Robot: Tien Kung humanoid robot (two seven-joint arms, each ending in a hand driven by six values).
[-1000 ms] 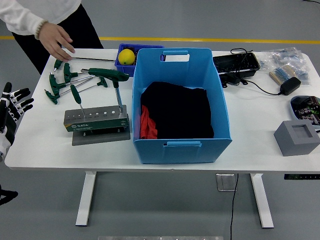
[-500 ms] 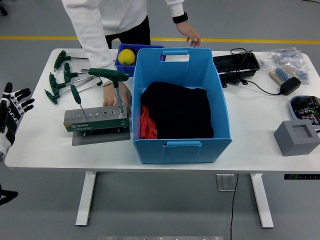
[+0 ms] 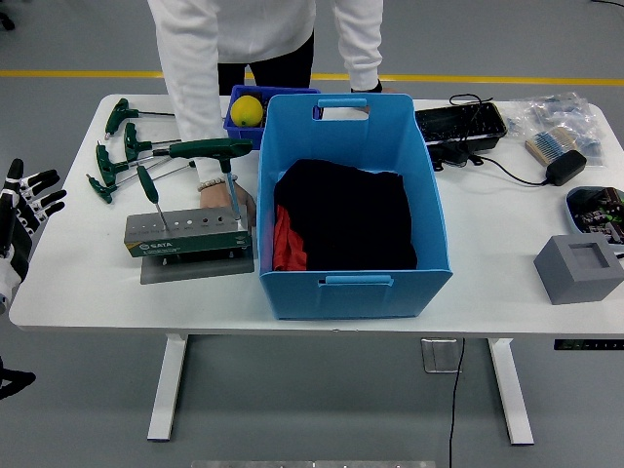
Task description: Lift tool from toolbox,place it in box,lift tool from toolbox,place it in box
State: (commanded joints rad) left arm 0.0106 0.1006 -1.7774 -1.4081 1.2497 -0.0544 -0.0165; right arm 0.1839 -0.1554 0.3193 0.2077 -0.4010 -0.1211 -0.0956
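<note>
Fingers spread wide on our left hand [image 3: 24, 210], idle off the bench's left edge. Person's hand [image 3: 234, 203] rests behind the toolbox [image 3: 188, 235], beside the blue box [image 3: 353, 283].

A person in a white top [image 3: 210, 39] stands at the far side of the white worktop [image 3: 88, 283]. A yellow ball [image 3: 247, 110] sits in a small dark-blue bin [image 3: 235, 125] near the far edge. On the right lie a black tray [image 3: 460, 124], a power adapter [image 3: 565, 167] with its cable, a clear bag of small parts [image 3: 561, 112] and a grey block [image 3: 578, 268].
</note>
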